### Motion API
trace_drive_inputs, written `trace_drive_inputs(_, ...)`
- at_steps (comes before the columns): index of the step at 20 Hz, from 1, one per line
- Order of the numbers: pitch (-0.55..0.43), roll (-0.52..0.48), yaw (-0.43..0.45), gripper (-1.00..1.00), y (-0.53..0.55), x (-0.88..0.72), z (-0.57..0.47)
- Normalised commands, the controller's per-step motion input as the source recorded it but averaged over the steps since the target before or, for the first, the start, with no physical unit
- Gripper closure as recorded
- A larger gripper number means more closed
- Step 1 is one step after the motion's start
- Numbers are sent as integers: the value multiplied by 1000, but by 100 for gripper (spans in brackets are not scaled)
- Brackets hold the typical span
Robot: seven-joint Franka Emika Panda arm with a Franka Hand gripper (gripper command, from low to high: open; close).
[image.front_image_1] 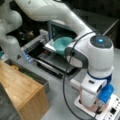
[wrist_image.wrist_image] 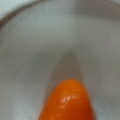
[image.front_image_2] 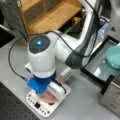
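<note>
In the wrist view an orange, tapered, glossy object [wrist_image.wrist_image: 67, 101] fills the lower middle, close to the camera, above the pale grey inside of a round pot [wrist_image.wrist_image: 30, 50]. In both front views the gripper [image.front_image_1: 97, 107] [image.front_image_2: 53, 96] points straight down into a pinkish-brown pot [image.front_image_1: 92, 108] [image.front_image_2: 47, 98] that stands on a white electric hob. Its fingertips are hidden by the white hand and the blue wrist mount [image.front_image_1: 106, 93] [image.front_image_2: 39, 84].
A teal bowl [image.front_image_1: 62, 43] [image.front_image_2: 114, 56] rests on a black tray [image.front_image_1: 51, 61] [image.front_image_2: 98, 67] by an open appliance. A wooden cabinet [image.front_image_1: 23, 90] [image.front_image_2: 50, 17] stands nearby. A metal box [image.front_image_2: 112, 98] sits by the tray. A black cable [image.front_image_1: 64, 92] loops past the arm.
</note>
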Motion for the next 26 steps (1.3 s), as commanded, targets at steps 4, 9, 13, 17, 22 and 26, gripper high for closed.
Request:
trace_drive_inputs(4,-103,-58,-32,-100,-22,-221,-108)
trace_drive_inputs(9,-115,-59,-33,-100,-24,-192,-77)
trace_drive_inputs(13,-116,-59,-33,-100,-24,-191,-75)
trace_drive_inputs(17,-116,-56,-20,-100,-25,-225,-83)
trace_drive_inputs(22,-118,-50,-5,-100,-25,-277,-93)
trace_drive_inputs(26,-121,-50,-5,-100,-26,-279,-90)
